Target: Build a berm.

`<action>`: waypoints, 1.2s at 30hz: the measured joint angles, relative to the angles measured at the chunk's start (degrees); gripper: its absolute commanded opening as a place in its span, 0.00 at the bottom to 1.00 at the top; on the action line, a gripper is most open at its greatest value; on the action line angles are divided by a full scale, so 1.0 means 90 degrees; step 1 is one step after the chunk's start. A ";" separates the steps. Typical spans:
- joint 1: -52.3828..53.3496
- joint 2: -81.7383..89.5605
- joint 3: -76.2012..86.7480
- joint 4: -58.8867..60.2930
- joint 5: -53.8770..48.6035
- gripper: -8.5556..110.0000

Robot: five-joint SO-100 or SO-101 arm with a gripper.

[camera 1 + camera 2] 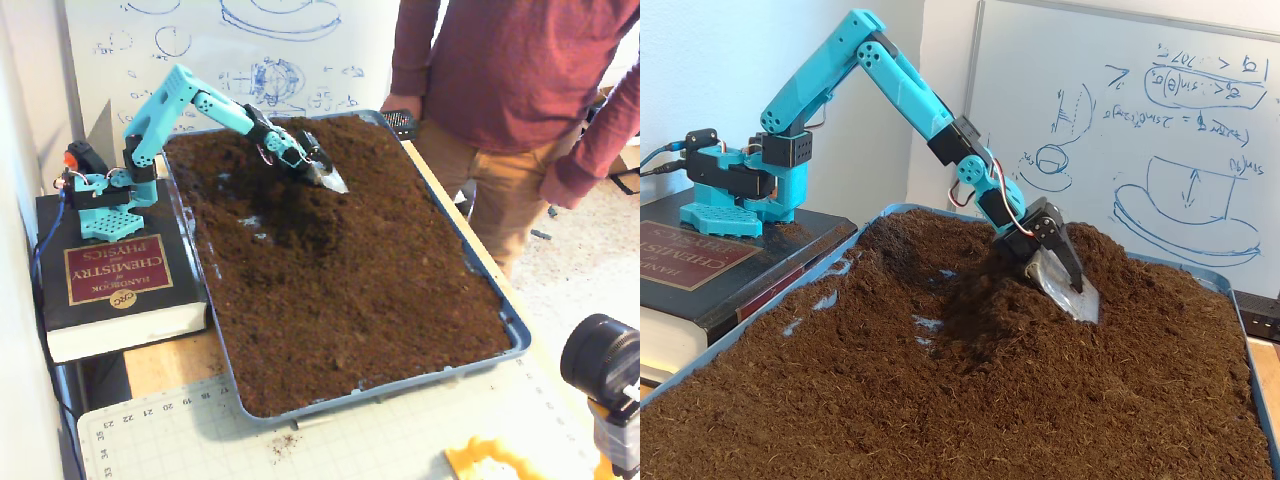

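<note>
Loose dark brown soil fills a blue tray point(520, 335). The berm point(975, 305) is a raised, darker hump of soil in the back half of the tray, also seen as the dark patch of the berm point(295, 210) from above. My gripper point(322, 170) point(1060, 275) is shut on a metal scoop point(334, 182) point(1072, 293). The scoop's blade tilts down and its lower edge digs into the soil on the hump's far-right flank. The teal arm point(890, 80) arches high above the tray's back left corner.
The arm's base stands on a thick black book point(115, 270) left of the tray. A person point(500, 80) stands at the tray's far right side. A whiteboard point(1140, 130) is behind. A cutting mat point(350, 440) and a camera point(605, 365) lie in front.
</note>
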 measured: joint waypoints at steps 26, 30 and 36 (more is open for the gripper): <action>0.0762 0.3350 -0.0049 0.3008 0.0000 0.07; 0.0791 0.2969 -0.1689 0.4004 0.0000 0.07; 0.0801 0.0625 -0.4580 0.4453 0.0000 0.07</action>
